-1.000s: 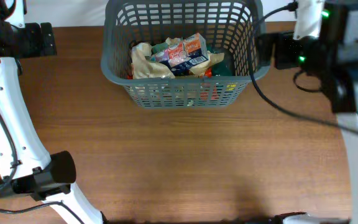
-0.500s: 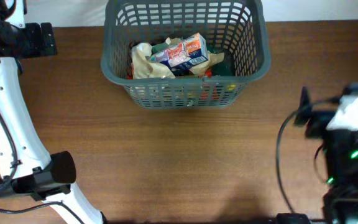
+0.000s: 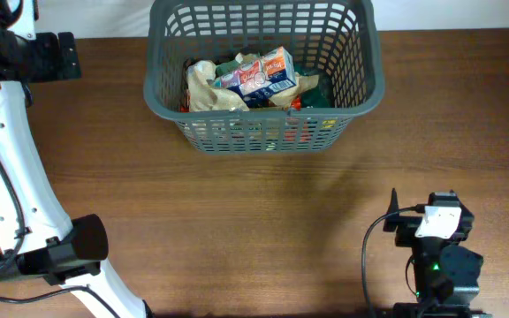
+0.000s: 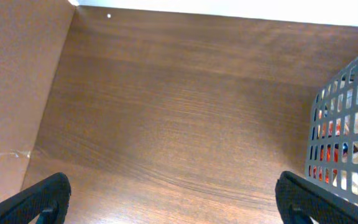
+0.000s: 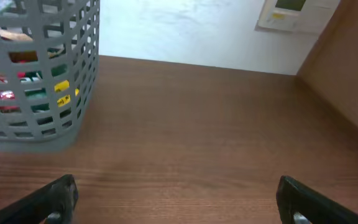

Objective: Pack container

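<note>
The dark grey lattice container (image 3: 166,97) stands at the back middle of the table. It holds several snack packets (image 3: 254,78). It also shows at the right edge of the left wrist view (image 4: 350,134) and at the left of the right wrist view (image 5: 39,93). My left gripper (image 4: 173,202) is open and empty, over bare table left of the container; in the overhead view it is at the back left (image 3: 49,55). My right gripper (image 5: 179,199) is open and empty, low at the front right (image 3: 436,228), far from the container.
The table is brown wood (image 3: 263,221). A white wall runs along its far edge, with a small white box (image 5: 297,14) mounted on it. A brown panel (image 4: 11,74) borders the table on the left.
My right arm has swung from beside the container's right side at the back right down to the front right of the table. The left arm and the container have not moved.
</note>
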Tool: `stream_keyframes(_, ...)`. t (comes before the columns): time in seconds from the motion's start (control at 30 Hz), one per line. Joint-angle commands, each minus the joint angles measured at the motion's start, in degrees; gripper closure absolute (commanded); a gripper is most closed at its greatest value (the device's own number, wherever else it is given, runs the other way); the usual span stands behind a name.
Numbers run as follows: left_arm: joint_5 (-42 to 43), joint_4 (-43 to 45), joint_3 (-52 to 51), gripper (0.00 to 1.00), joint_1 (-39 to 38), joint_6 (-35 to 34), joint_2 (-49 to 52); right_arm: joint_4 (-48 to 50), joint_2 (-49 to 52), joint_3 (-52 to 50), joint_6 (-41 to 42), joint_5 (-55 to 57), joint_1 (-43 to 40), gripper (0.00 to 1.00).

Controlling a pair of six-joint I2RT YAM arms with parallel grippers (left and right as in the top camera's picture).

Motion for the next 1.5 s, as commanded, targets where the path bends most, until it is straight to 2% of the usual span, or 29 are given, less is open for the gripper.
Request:
stream_keyframes(0.0, 0.4, -0.1, -0.3, 0.01, 0.1, -0.5, -0.6, 0.5, -3.3, -2.6, -0.2, 0.5, -0.2, 0.01)
stream_keyframes(0.27, 0.4, -0.1, -0.3, 0.01, 0.1, -0.5, -0.6, 0.9, -7.8, -7.0, -0.2, 0.5, -0.2, 0.01)
stream_keyframes(1.1, 0.4, -0.1, -0.3, 0.01, 0.1, -0.5, -0.6, 1.0, -7.8, -7.1, -0.2, 0.5, -0.2, 0.01)
stream_keyframes(1.3, 0.4, 0.0, -3.3, 0.01, -1.0, -0.5, -8.5, 1.0, -7.8, -7.1, -0.2, 0.5, -0.2, 0.01)
stream_keyframes(1.47, 0.4, -0.1, -15.1, 0.01, -4.4, -0.5, -22.7, 1.0, -7.8, -7.1, -0.2, 0.5, -0.1, 0.01)
